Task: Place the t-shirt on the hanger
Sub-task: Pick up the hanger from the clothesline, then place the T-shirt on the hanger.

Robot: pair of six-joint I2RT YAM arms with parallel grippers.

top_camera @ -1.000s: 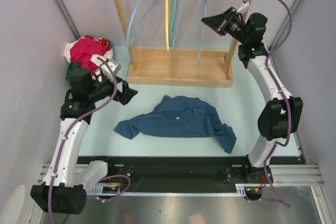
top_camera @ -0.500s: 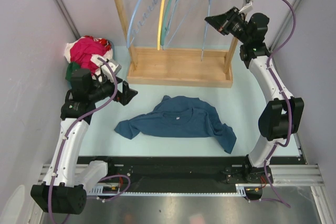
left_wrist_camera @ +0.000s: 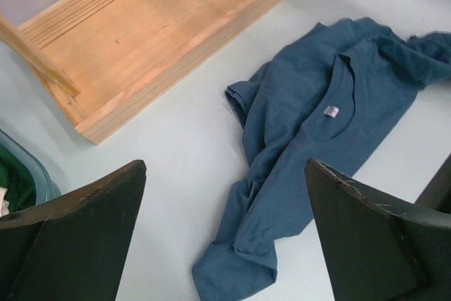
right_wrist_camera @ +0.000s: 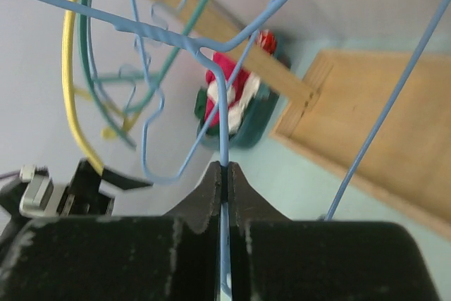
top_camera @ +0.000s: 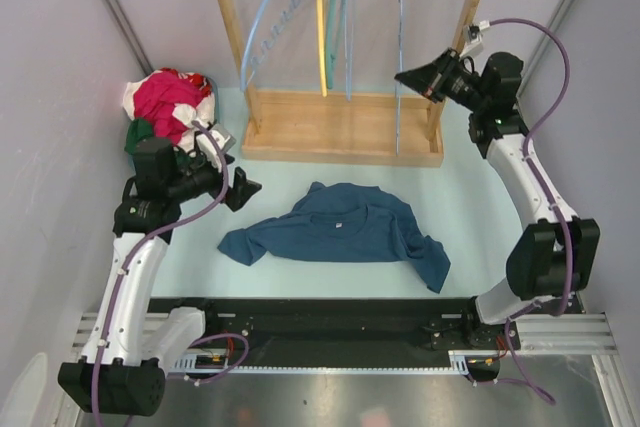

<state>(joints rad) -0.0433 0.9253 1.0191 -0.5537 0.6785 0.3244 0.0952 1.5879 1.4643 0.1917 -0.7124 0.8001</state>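
Here, nearest us, the dark teal-blue short-sleeved t-shirt [top_camera: 340,232] lies rumpled on the pale tabletop [top_camera: 460,197], collar up and nothing touching it. Just to its left, our left claw [top_camera: 245,187] hovers with its fingers spread wide and holds nothing. Farther back, our right claw [top_camera: 405,75] is clamped on the thin pale-blue wire hanger [top_camera: 398,117], beside the wooden rack [top_camera: 340,137]. We judge this to be the hanger-fetching step; next, the hanger must come down to the shirt's neck opening.

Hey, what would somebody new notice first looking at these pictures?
The dark teal t-shirt lies crumpled in the middle of the table. Behind it, the right gripper pinches a thin pale-blue wire hanger at the wooden rack, with a bright red clothes pile far left.
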